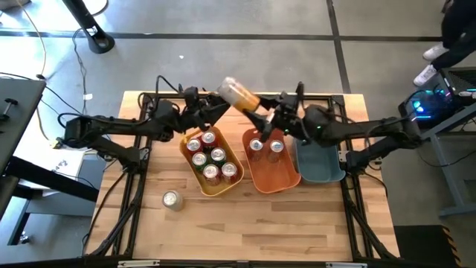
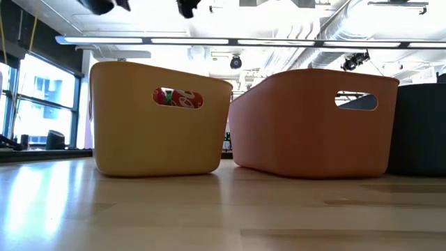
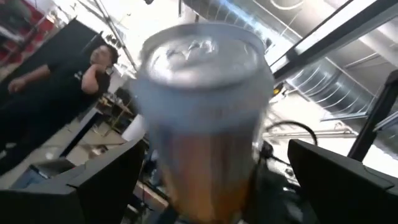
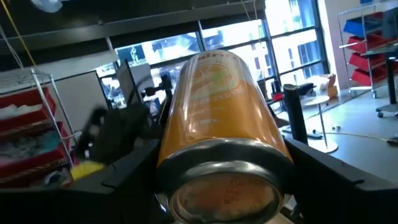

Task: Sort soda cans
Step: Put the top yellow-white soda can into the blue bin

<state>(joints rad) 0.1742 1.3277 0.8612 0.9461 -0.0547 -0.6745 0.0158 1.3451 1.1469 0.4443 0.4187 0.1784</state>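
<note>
Right gripper (image 1: 256, 117) grips an orange can (image 1: 239, 94) by its lower end, above the orange bin's (image 1: 288, 179) far rim. Its long axis tilts toward the left gripper (image 1: 217, 110), which stands fully open, touching nothing, beside the can's top.

A wooden table (image 1: 297, 231) carries three plastic bins set side by side: a yellow bin (image 1: 187, 161) on the left, an orange bin (image 1: 256, 179) in the middle and a teal bin (image 1: 320, 167) on the right, the orange and teal bins touching along their sides. In the low view the yellow bin (image 2: 132, 125) and the orange bin (image 2: 306, 132) stand upright with a narrow gap between them, each with an oval handle cut-out in its facing wall. A person in dark clothing (image 3: 43, 106) stands in the room beyond the table, and red storage shelving (image 4: 367, 43) stands by the windows.
</note>
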